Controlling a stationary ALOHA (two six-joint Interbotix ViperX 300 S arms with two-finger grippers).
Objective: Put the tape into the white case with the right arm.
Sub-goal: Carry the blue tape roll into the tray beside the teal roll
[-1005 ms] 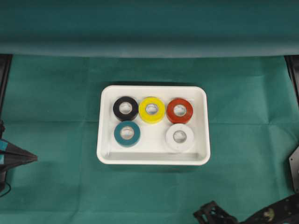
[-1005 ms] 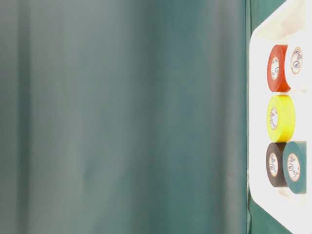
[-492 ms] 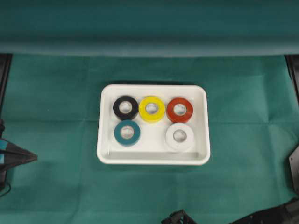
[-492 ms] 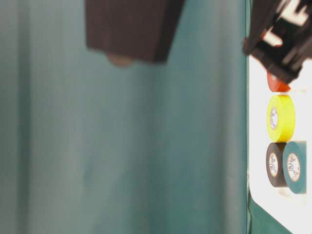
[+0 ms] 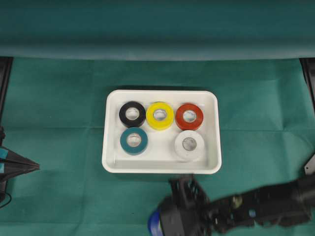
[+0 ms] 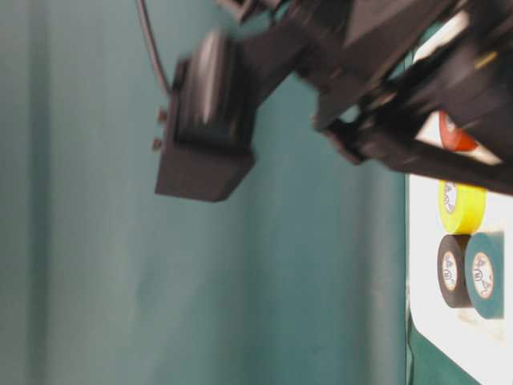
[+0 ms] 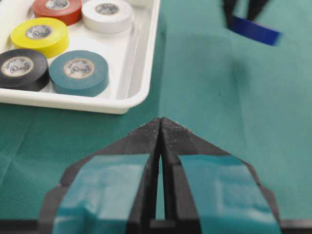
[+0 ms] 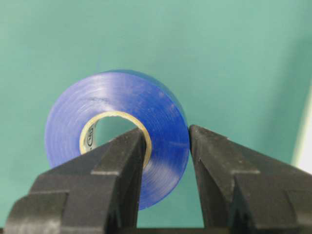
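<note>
Five rolls in the white case point(image 5: 212, 132) already: black, yellow, red, teal, white. One more, the blue tape point(image 8: 122, 122), pinched by its wall in the right gripper point(image 8: 165, 146), one finger through the core, the other outside; roll clear of the green cloth point(image 5: 59, 98), seemingly in the air. Seen from above, blue tape point(image 5: 153, 223) at the bottom edge, well short of the case's near rim, slightly left of the case's middle. Case therefore straight ahead of the gripper, toward the top of that view. Bare patch in the near row between the teal tape point(image 5: 134, 140) and the white tape point(image 5: 189, 144): likely the roomiest drop spot, though narrow. Left gripper point(image 7: 160, 127) pressed together, idle, well apart at the far left.
</note>
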